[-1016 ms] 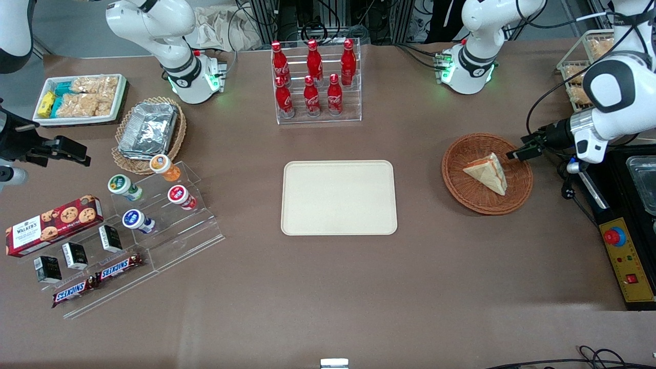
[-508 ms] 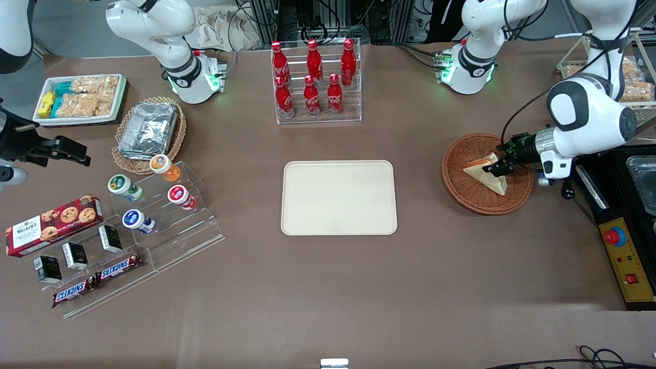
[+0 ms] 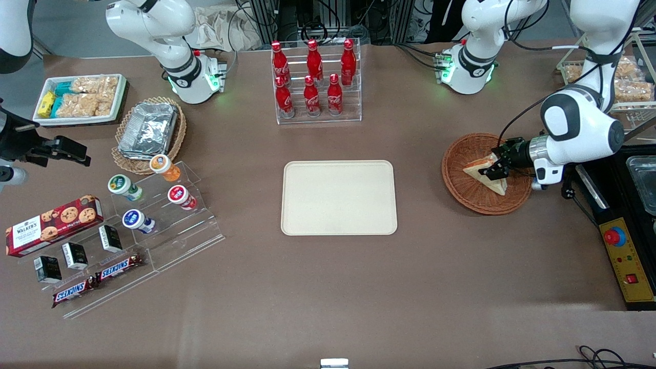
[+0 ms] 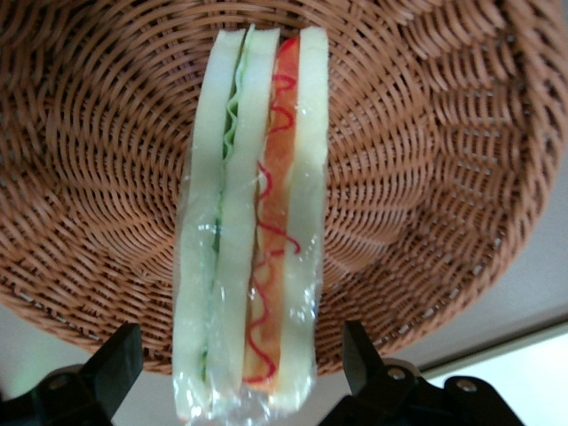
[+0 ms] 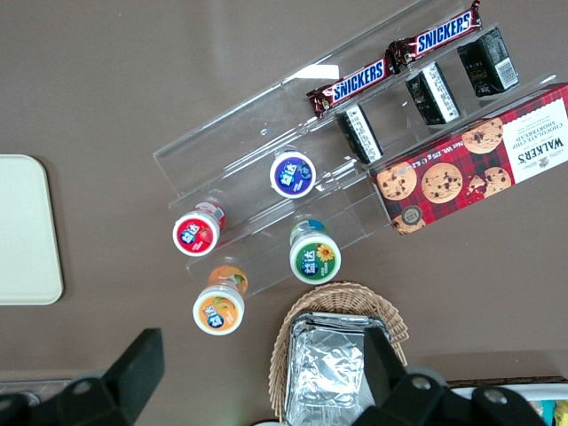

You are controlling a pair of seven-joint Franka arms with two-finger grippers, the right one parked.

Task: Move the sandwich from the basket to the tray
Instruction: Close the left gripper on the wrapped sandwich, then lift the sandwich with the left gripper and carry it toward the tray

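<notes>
One sandwich [image 4: 253, 226], wrapped in clear film, lies in the reddish-brown woven basket [image 3: 464, 192] toward my working arm's end of the worktop, its cut edge of pale bread, green leaf and red filling turned to my wrist camera. My gripper [image 3: 493, 167] is coming down over the basket, still above the wedge, and my jaws stand spread wide, one finger [image 4: 106, 368] on each side of the sandwich with a clear gap to the bread on both. Nothing is gripped yet.

By my reading, I am at the reach-and-grasp step: lined up on the wedge, but not closed on it. The next move calls for easing in until the pads sit alongside the bread faces, then closing gently, since the soft bread and slippery film could squash or slide under a hard pinch. After that comes a lift high enough to carry the wedge over the basket's woven rim, and a sweep toward the middle of the worktop.

The cream tray [image 3: 339, 197] waits there bare, well apart from the basket, with open worktop between them. A clear rack of red bottles [image 3: 313, 82] stands farther from the front camera than the tray, out of what looks to be the likely carrying line.
</notes>
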